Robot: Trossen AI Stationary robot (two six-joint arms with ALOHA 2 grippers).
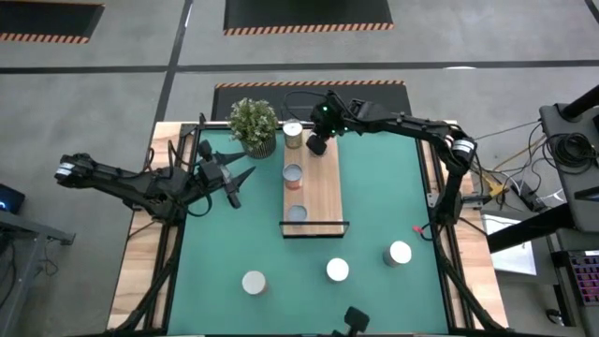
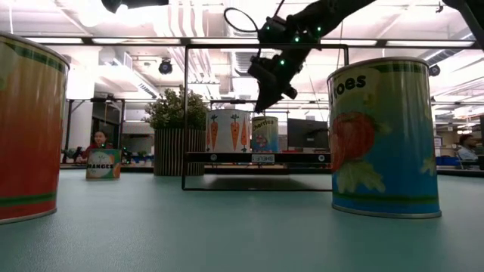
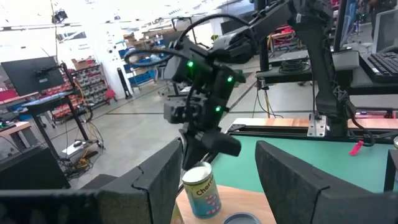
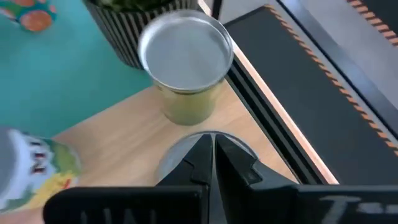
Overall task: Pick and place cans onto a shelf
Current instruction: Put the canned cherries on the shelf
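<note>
The wooden shelf point(image 1: 318, 192) lies on the green mat with three cans in a row along its left side: a gold one at the far end point(image 1: 293, 136) point(image 4: 186, 62), one in the middle point(image 1: 292, 176) and one at the near end point(image 1: 297, 213). Three more cans stand upright on the mat near the front point(image 1: 254, 282) point(image 1: 338, 271) point(image 1: 400, 253). My right gripper point(image 1: 316, 145) point(image 4: 211, 155) is shut and empty, above the shelf's far end just right of the gold can. My left gripper point(image 1: 239, 178) point(image 3: 217, 199) is open and empty, left of the shelf.
A potted plant point(image 1: 254, 124) stands at the shelf's far left corner. A small orange-labelled can point(image 2: 102, 162) stands on the mat far left of the plant. The shelf's black wire frame point(image 1: 314, 229) rises at its near end. The mat right of the shelf point(image 1: 384, 187) is bare.
</note>
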